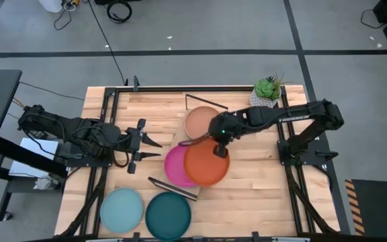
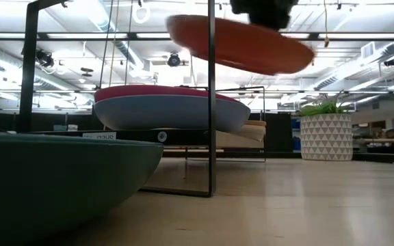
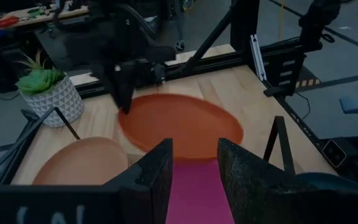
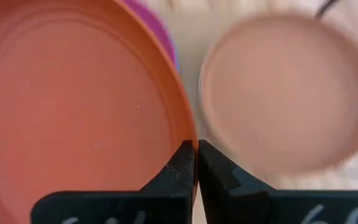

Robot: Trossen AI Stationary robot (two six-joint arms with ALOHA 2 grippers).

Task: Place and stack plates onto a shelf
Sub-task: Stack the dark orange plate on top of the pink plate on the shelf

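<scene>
My right gripper (image 1: 220, 149) is shut on the orange-red plate (image 1: 205, 165), which hangs in the air over the shelf (image 1: 188, 191) and partly over the magenta plate (image 1: 173, 167). In the low view the magenta plate (image 2: 163, 91) lies on top of a pale grey plate (image 2: 169, 113). The peach plate (image 1: 200, 121) lies on the shelf's far end. The light teal plate (image 1: 121, 210) and the dark teal plate (image 1: 168, 215) rest flat on the table near its near edge. My left gripper (image 1: 152, 148) is open, left of the shelf, pointing at the magenta plate. My right gripper pinches the orange-red plate's rim (image 4: 189, 138) between its two fingers, on the side next to the peach plate. The fingers come from above, pointing down. The plate (image 2: 241, 44) is lifted clear and tilted, above the magenta plate.
A potted succulent (image 1: 267, 91) stands at the table's far right. Thin black wire frames stand at the shelf's far end (image 1: 203, 99) and near end (image 1: 173, 185). Bare wood shows right of the shelf (image 1: 261, 181). The dark teal plate (image 2: 46, 171) fills the low view's foreground.
</scene>
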